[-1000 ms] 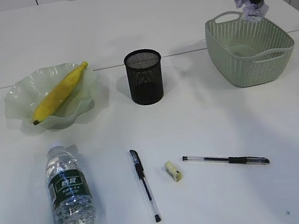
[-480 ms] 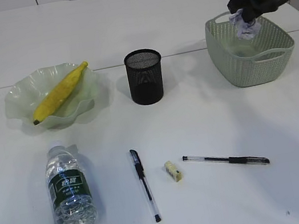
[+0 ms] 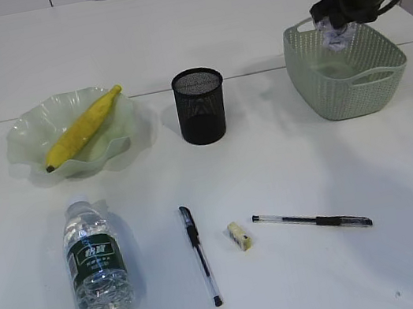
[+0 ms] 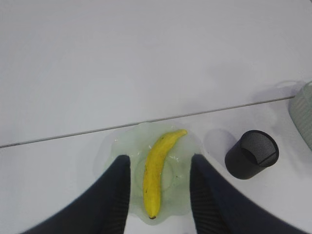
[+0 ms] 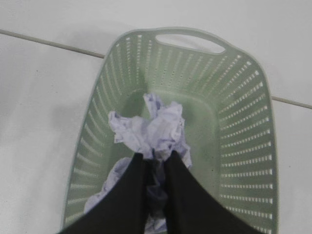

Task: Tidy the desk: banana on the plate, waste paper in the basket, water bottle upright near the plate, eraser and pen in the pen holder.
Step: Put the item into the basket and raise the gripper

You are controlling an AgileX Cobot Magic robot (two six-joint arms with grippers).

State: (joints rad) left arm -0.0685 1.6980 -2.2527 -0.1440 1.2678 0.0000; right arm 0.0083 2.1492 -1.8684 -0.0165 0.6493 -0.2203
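My right gripper (image 5: 155,157) is shut on the crumpled waste paper (image 5: 156,129), holding it over the inside of the sage-green basket (image 5: 243,126); from outside the paper (image 3: 336,37) hangs just inside the basket (image 3: 350,85) rim. My left gripper (image 4: 160,163) is open, high above the banana (image 4: 158,170), which lies in the pale-green plate (image 4: 185,146). The banana (image 3: 82,128) rests across the plate (image 3: 25,126). The water bottle (image 3: 95,262) lies on its side. Two pens (image 3: 200,256) (image 3: 314,221) and the eraser (image 3: 239,236) lie on the desk (image 3: 336,163). The pen holder (image 3: 200,106) stands upright.
The black pen holder (image 4: 251,155) sits right of the plate in the left wrist view, with the basket's edge (image 4: 303,109) at the far right. A seam crosses the desk behind the plate.
My right gripper has carried the waste paper leftward and down from the basket's far right rim to just inside the basket. My left gripper has risen. Nothing else moved.
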